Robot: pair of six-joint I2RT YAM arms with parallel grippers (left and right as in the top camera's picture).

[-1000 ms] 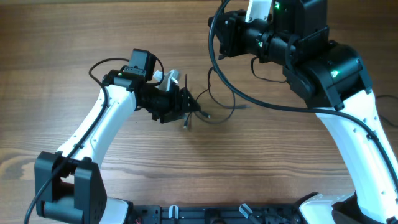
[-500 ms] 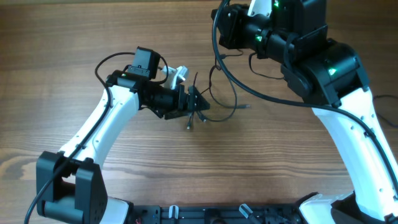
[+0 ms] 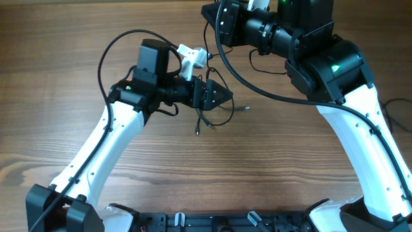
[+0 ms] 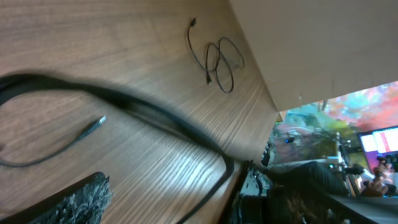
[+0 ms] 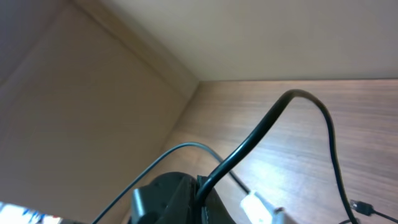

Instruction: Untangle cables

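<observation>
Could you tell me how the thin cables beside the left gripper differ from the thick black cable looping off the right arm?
The thin cables are far finer than the thick cable. The thin cables bunch in small, tight loops, while the thick cable sweeps in one wide arc. The thin cables end in small free plugs; the thick cable runs back to the right arm. Both are black and flexible.

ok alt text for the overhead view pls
Seen from above, the left arm's tool sits over a small tangle of thin black cables hanging from the right arm's tool above a wooden table; whether it grips them is unclear. The right arm reaches in from the upper right, above the tangle.
</observation>
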